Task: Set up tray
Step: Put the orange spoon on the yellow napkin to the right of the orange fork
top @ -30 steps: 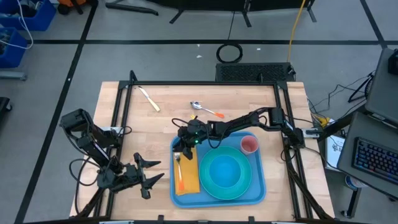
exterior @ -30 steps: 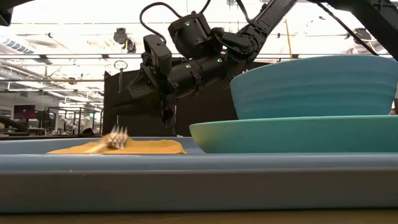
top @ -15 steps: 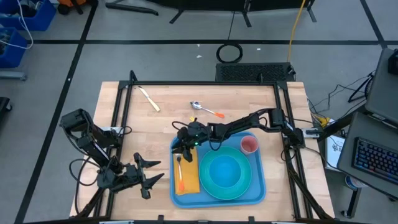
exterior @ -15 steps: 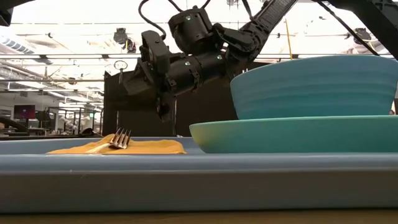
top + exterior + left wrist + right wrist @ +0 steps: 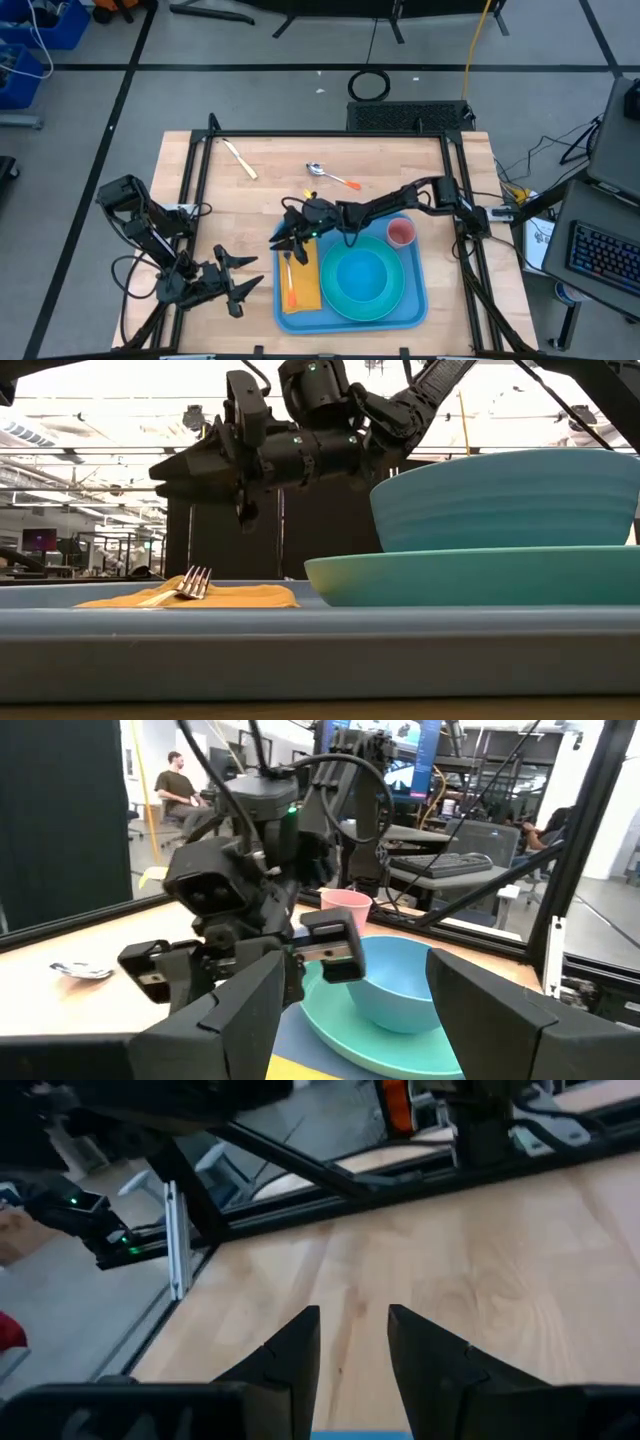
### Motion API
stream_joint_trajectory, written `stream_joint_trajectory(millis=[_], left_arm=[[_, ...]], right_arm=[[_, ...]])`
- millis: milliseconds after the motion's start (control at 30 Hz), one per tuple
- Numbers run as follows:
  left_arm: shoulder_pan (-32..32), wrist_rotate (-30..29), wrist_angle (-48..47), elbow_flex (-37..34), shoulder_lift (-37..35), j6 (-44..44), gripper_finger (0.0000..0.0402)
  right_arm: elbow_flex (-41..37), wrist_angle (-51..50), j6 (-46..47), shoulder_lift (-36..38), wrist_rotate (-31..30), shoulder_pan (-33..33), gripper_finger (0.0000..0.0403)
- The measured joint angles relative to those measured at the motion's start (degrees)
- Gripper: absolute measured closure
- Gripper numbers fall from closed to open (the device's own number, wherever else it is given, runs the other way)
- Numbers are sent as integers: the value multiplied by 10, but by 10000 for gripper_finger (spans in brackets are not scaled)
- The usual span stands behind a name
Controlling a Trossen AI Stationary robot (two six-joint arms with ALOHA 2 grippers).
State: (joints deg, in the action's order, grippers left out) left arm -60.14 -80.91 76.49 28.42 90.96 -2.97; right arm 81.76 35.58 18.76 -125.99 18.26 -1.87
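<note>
The blue tray (image 5: 415,300) lies at the table's near right and also shows in the low view (image 5: 300,645). On it rest a teal plate (image 5: 340,300) with a teal bowl (image 5: 500,495), a pink cup (image 5: 400,233) and a yellow-orange napkin (image 5: 303,290). A fork with an orange handle (image 5: 288,275) lies on the napkin, its tines (image 5: 192,582) raised a little. My right gripper (image 5: 283,240) hovers open and empty above the tray's far left corner, its fingers level and pointing toward the table's left (image 5: 165,475). My left gripper (image 5: 240,283) waits open, left of the tray.
A spoon with an orange handle (image 5: 330,177) and a pale knife (image 5: 240,160) lie on the bare wood toward the far edge. Black frame rails (image 5: 195,180) run along the table's sides. A person shows in the room beyond (image 5: 178,785).
My right gripper has risen from just above the fork and tipped up a little further, pointing toward the table's left. The fork stays on the napkin; its tines have shifted slightly.
</note>
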Motion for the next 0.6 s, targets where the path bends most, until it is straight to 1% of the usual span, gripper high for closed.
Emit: stream_joint_trajectory(millis=[100, 133, 233, 333, 500, 600], left_arm=[[0, -2, -2, 0, 0, 0, 151], [0, -3, -3, 0, 0, 0, 151], [0, -2, -8, 0, 0, 1, 151], [0, -2, -19, 0, 0, 5, 151], [0, -2, -25, 0, 0, 8, 151], [0, -2, -26, 0, 0, 10, 151]], right_arm=[[0, 14, 0, 0, 2, -5, 291], [0, 17, 1, 1, 11, -7, 291], [0, 13, 3, 11, 31, -10, 293], [0, 1, 0, 31, 30, -13, 295], [0, -60, -48, 79, 26, -20, 298], [0, -112, -74, 113, 0, -21, 298]])
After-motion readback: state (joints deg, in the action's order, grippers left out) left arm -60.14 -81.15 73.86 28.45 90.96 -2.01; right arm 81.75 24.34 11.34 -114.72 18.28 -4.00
